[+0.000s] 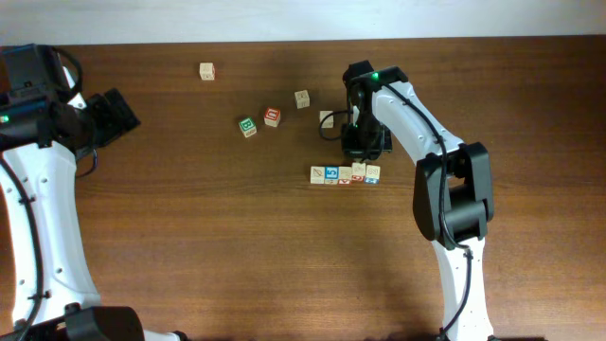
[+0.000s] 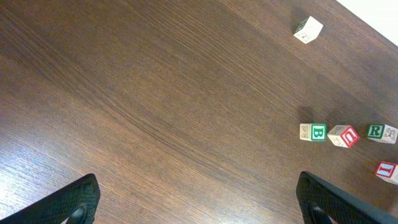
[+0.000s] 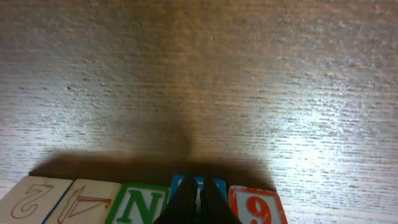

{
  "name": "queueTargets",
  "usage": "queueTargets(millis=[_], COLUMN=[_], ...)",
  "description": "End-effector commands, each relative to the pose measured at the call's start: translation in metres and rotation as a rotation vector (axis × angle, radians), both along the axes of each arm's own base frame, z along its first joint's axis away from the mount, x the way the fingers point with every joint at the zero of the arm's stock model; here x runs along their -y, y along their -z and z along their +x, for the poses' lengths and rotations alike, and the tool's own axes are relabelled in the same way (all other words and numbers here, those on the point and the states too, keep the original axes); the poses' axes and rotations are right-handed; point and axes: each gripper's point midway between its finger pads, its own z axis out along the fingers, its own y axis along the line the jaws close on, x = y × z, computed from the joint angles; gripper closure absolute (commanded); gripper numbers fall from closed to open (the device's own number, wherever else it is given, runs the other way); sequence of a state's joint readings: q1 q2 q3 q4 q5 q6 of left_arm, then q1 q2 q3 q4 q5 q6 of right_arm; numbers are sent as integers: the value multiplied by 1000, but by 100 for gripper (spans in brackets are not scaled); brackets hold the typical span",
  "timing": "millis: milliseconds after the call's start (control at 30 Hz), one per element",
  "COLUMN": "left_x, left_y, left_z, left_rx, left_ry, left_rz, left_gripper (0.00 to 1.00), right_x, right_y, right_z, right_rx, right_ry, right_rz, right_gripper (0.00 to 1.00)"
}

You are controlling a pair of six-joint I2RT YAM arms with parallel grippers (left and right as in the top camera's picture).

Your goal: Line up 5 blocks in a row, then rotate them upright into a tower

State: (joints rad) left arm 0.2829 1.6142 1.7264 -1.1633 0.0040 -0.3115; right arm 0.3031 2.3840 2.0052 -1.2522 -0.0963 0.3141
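Several pale letter blocks lie side by side in a row [image 1: 345, 174] near the table's middle. Up close, the right wrist view reads them as a "2" block [image 3: 31, 198], a green N block [image 3: 142, 204], a blue block [image 3: 181, 182] and a red 9 block [image 3: 261, 205]. My right gripper [image 3: 199, 185] is shut with nothing between its fingers, its tips down against the blue block and hiding most of its face. From overhead the right gripper [image 1: 358, 152] stands just behind the row. My left gripper [image 2: 202, 211] is wide open over bare wood at the far left [image 1: 115, 112].
Loose blocks lie behind the row: one at the far back [image 1: 206, 71], a green one [image 1: 248, 127], a red one [image 1: 273, 116], a pale one [image 1: 302, 98] and one half hidden by the right arm [image 1: 327, 119]. The left wrist view shows a green B block [image 2: 313, 132] and a red block [image 2: 344, 135].
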Motion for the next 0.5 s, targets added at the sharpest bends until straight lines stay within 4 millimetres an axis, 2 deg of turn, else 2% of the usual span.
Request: queueTargets(millis=[0, 467], left_x=[0, 0], left_y=[-4, -4], left_z=[4, 4], left_rx=[13, 13], left_ry=[-5, -5], left_rz=[-11, -11], left_gripper=[1, 1], right_x=[-2, 0], right_y=[-1, -1], right_z=[-5, -12], right_rx=[-15, -45], right_ry=[3, 3], right_rz=[0, -9], right_gripper=[93, 94])
